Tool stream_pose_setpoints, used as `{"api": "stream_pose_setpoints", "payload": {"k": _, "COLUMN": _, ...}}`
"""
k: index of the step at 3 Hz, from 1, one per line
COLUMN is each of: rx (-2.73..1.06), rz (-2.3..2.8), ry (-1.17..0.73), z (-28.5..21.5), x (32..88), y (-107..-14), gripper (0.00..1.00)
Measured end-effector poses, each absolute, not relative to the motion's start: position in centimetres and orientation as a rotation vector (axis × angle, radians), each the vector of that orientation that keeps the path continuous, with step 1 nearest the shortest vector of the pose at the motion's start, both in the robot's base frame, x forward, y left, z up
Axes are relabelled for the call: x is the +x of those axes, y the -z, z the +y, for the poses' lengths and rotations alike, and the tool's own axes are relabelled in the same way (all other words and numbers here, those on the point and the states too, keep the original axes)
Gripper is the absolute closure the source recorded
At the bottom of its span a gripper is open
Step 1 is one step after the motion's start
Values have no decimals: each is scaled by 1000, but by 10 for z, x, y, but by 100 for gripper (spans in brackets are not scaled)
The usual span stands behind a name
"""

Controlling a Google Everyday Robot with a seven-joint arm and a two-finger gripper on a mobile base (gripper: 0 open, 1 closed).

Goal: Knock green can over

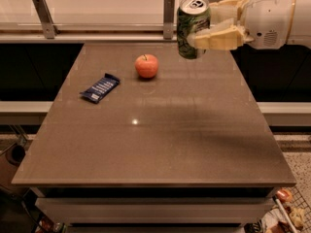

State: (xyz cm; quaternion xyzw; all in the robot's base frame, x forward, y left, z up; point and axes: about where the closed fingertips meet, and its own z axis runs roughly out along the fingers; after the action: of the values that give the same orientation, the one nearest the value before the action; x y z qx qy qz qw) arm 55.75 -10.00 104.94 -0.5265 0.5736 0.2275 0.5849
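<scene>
The green can (192, 28), with pale markings and a silver top, is upright at the table's far right. It sits between the fingers of my gripper (208, 24), which reaches in from the right. The gripper is shut on the can: one cream finger (218, 38) crosses its front and the other shows behind it. The can's base hangs well above the table top. The white arm (272, 18) extends off the right edge.
A red apple (146, 65) stands left of the can on the brown table (160, 140). A blue snack bar (99, 88) lies further left. A pale counter with metal posts (168, 13) runs behind the table's far edge.
</scene>
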Motion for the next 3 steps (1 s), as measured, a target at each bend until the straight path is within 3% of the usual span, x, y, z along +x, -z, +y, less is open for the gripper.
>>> {"api": "stream_pose_setpoints", "payload": {"k": 3, "rx": -1314, "rz": 1187, "ry": -345, "z": -101, "x": 562, "y": -1057, "gripper": 100}}
